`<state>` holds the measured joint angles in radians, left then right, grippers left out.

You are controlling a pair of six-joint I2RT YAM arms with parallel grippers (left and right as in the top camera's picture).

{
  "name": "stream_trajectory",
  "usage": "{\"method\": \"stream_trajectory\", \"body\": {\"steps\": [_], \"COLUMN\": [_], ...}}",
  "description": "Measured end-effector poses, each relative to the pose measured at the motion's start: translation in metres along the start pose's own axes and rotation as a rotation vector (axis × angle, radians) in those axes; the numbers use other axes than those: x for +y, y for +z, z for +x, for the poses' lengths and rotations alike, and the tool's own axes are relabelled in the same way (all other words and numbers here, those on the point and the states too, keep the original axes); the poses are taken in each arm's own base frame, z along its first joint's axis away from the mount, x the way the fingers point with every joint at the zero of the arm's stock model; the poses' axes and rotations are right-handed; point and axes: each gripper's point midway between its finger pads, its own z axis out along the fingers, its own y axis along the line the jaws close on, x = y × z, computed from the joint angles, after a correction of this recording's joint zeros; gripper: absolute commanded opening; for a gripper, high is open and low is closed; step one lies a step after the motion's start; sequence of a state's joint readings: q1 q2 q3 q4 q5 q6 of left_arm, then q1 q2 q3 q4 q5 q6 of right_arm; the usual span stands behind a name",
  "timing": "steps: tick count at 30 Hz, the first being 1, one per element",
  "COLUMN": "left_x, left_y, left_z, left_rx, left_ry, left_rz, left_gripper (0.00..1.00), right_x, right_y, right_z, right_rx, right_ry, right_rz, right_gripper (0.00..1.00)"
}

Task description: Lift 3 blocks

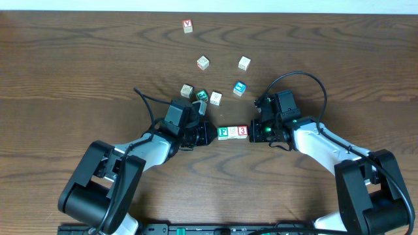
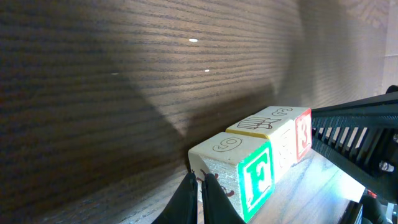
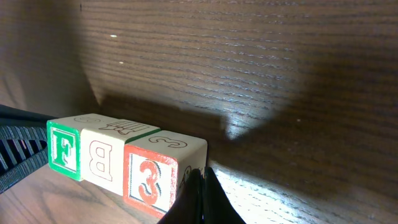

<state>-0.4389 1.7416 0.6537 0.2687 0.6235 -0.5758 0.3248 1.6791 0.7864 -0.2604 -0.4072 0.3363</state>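
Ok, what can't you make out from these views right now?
- Whether the row is off the table: overhead looks straight down, and the wrist views show no clear gap.
- Face of the middle block: left wrist, steep angle and glare.
- Letters on the loose blocks: overhead, too small.

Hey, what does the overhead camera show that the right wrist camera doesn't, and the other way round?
Overhead only: the scattered cubes lying beyond the row. Right wrist only: the B on the middle block and the markings on the block sides. Both: the row of three blocks, F, middle, 3, between the shut left gripper and right gripper.
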Motion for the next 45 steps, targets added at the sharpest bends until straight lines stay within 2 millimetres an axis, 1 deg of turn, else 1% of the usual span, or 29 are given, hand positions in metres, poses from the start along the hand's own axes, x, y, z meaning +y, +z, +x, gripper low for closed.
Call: {"method": "stream_trajectory", "body": {"steps": [12,20,23,34,45], "left_x": [0.001,0.003,0.003,0.003,0.001], "left_y": [-0.001,0.0,0.0,0.0,-0.002], "left_z": [-0.001,0.0,0.001,-0.001,-0.001], "left_rx": [-0.001,0.002,0.006,0.003,0.001], "left_ry": [-0.004,-0.013,-0.016,-0.015,-0.013], "left_rz": [0.001,-0.004,-0.006,-0.005,-0.003], "left_gripper": [0.07,0.07,0.07,0.07,0.07], "right_x": [0.002,0.013,0.015,0.013,0.013], "right_y": [-0.001,-0.015,-0.016,-0.016,-0.016], "right_z": [0.0,-0.01,-0.01,-0.004,-0.004], "right_rx": [0.0,-0.049,-0.052,-0.026,-0.026], "right_ry": [-0.001,-0.025,-0.028,-0.016,-0.016], "right_rz": [-0.008,-0.036,-0.045,-0.037,-0.034], "right_gripper": [0.01,0.01,0.01,0.01,0.01]}}
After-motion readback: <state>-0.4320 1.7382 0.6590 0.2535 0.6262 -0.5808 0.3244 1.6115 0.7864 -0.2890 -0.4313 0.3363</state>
